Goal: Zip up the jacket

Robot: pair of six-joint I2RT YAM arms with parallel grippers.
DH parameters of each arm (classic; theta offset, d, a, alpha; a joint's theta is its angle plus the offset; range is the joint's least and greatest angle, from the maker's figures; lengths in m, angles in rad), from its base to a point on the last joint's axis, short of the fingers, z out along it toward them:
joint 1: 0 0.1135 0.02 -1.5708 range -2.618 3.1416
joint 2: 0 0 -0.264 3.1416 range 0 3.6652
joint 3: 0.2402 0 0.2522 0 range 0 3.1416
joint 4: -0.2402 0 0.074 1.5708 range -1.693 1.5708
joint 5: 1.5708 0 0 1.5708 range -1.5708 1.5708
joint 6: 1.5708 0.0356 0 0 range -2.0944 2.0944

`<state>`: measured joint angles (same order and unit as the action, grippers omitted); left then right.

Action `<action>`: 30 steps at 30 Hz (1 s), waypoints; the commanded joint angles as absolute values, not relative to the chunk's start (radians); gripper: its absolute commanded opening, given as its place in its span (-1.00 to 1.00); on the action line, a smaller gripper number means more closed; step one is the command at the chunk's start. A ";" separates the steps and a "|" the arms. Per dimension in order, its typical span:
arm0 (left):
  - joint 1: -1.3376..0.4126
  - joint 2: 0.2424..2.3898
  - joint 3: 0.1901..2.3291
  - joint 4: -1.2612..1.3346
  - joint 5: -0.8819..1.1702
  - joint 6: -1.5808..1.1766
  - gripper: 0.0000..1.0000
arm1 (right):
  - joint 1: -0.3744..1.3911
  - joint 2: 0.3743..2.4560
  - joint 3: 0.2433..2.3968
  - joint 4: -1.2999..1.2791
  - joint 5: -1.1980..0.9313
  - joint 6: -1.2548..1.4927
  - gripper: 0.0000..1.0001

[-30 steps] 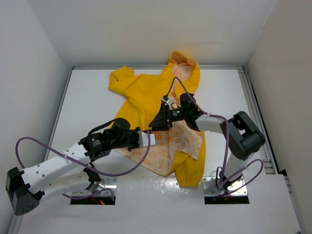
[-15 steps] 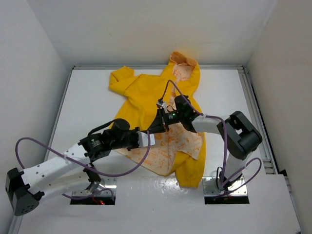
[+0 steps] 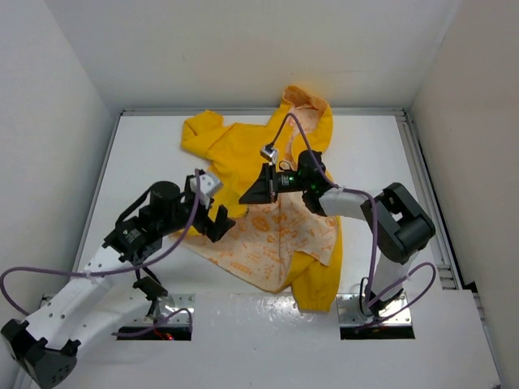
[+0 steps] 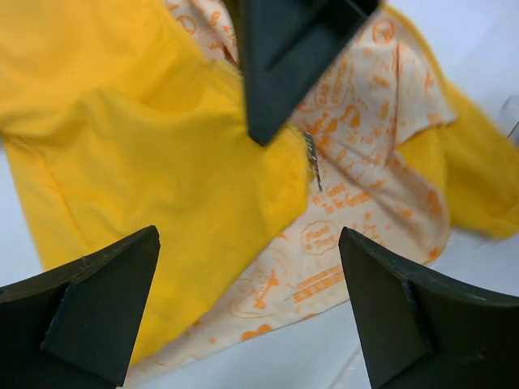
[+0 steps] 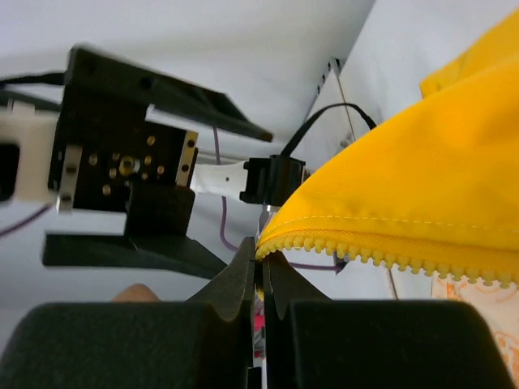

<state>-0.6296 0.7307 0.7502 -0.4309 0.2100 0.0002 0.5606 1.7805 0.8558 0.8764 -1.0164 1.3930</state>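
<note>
Jacket (image 3: 235,154) lies unzipped on the white table (image 3: 146,146), lining showing. Right gripper (image 5: 261,271), arm stretched leftward over it, pinches the zipper edge (image 5: 365,253). Left gripper (image 4: 247,243) hovers above the yellow front, fingers wide apart.

I can read no word, number or brand on any of my feeds. The nearest thing to text is the orange print on the white lining (image 4: 357,186) of the jacket (image 3: 243,154). In the left wrist view, just below the zipper (image 4: 311,160), an outlined bubble (image 4: 321,240) holds two short rows of letter-like marks. More such rows run just right of the zipper. All of it is too blurred for me to make out. In the top view the same print is too small to tell.
</note>
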 commanded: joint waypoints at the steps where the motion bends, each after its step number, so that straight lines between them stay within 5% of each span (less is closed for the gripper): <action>1: -0.546 0.777 0.819 -0.449 0.377 -0.251 0.97 | 0.572 1.789 0.890 1.080 -0.996 1.399 -0.99; 10: -0.321 0.992 0.865 -0.381 0.865 -0.456 0.81 | 0.586 1.815 0.917 1.109 -0.982 1.379 -0.99; 30: -0.288 1.055 0.825 -0.308 0.885 -0.437 0.20 | 0.598 1.812 0.934 1.089 -0.992 1.361 -0.99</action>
<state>-0.2993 1.0611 0.8276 -0.3492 0.8581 -0.4316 0.5911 1.8194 0.8909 1.0225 -0.9951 1.3884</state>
